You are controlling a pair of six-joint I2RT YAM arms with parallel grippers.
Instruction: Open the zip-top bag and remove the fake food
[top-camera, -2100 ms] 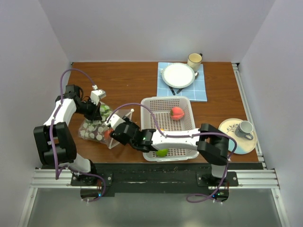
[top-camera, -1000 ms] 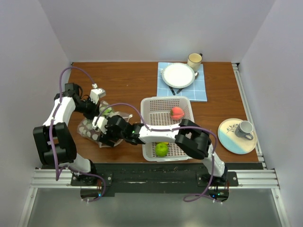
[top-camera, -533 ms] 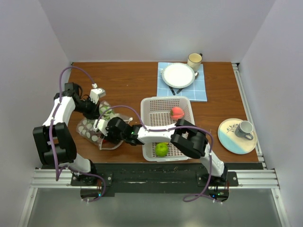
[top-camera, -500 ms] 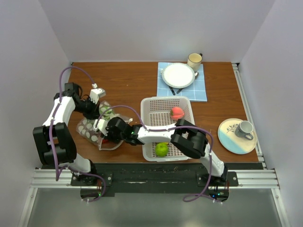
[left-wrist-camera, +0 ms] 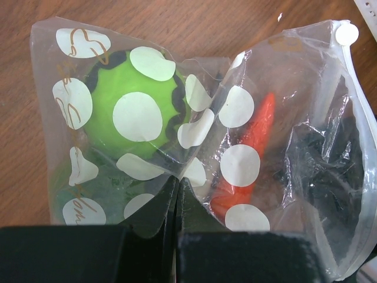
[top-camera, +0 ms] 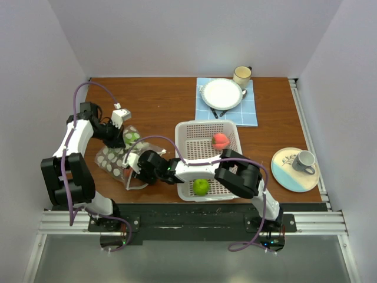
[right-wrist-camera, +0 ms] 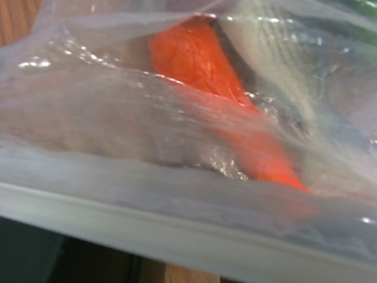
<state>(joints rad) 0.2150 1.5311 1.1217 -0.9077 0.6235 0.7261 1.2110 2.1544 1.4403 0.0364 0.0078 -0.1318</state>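
Note:
The zip-top bag [top-camera: 115, 159], clear with white dots, lies at the table's left. My left gripper [top-camera: 122, 138] is shut on a fold of its film at the far side, and the wrist view shows the fingertips [left-wrist-camera: 177, 184] pinching that fold. Fake food shows through the bag [left-wrist-camera: 235, 106]: a green round piece [left-wrist-camera: 135, 100] and an orange carrot [left-wrist-camera: 253, 147]. My right gripper [top-camera: 134, 166] is at the bag's open mouth. Its fingers are hidden, and its wrist view shows only the zip strip [right-wrist-camera: 177, 227] and the carrot [right-wrist-camera: 200, 65] ahead.
A white perforated basket [top-camera: 230, 127] stands right of the bag and holds a pink peach [top-camera: 220, 140] and a green apple [top-camera: 201, 187]. At the back, a plate [top-camera: 222, 93] sits on a blue cloth beside a mug [top-camera: 242, 75]. A cup [top-camera: 304, 159] on a saucer is at the right.
My right gripper has moved left from the basket side into the bag's mouth, and the bag has sagged and spread toward the front. My left gripper keeps its pinch on the film.

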